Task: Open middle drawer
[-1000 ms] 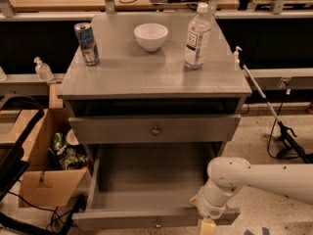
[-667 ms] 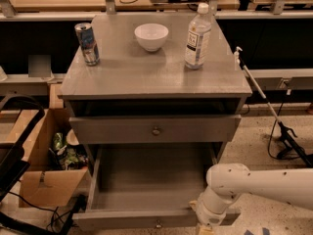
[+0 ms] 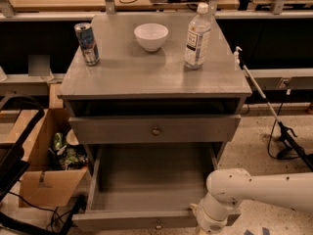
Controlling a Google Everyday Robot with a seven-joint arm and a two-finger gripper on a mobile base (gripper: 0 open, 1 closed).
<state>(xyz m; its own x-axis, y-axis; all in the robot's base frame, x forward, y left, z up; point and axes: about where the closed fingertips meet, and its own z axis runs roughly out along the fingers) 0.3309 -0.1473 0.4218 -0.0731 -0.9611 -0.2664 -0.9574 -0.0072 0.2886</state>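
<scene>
The top drawer is a wide, low grey front with a small round metal knob. It sits pushed in under a dark open slot below the cabinet top. Below it the middle drawer is pulled far out and looks empty inside. My white arm comes in from the right. Its gripper is at the bottom edge of the view, by the right front corner of the pulled-out middle drawer. It is well below and to the right of the top drawer's knob.
On the grey cabinet top stand a drinks can, a white bowl and a water bottle. An open cardboard box with rubbish stands on the floor at the left. A pole and cables lie at the right.
My arm and wrist have sunk slightly toward the bottom edge of the view. The drawers and the things on top have not moved.
</scene>
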